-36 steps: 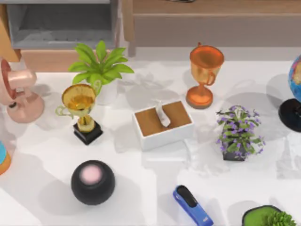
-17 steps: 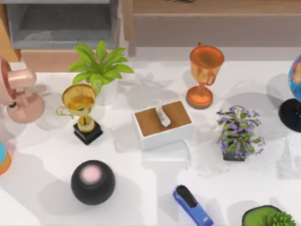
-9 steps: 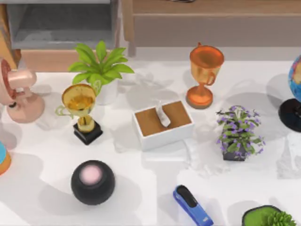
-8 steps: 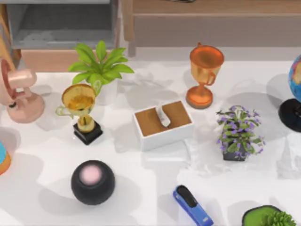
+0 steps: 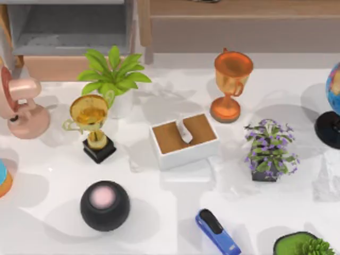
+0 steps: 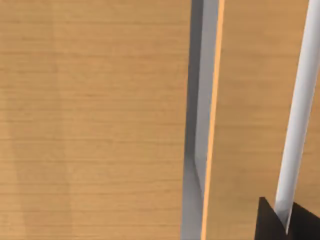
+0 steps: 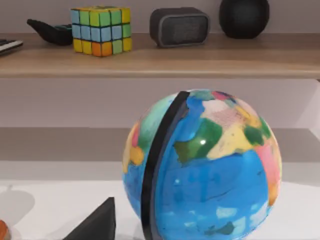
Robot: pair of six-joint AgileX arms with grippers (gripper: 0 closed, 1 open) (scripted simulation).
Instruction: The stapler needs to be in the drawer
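Drawer at table's top left looks a bit more exposed than a sec ago. Stapler unmoved, bottom edge. Claws' state: can't tell.

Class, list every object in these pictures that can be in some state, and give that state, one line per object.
drawer: open, grey inside bare.
stapler: closed, lying flat on the table, outside the drawer.
tissue box: upright, one tissue sticking out of the top.
gold trophy: standing upright.
orange trophy: standing upright.
globe: upright on its stand.
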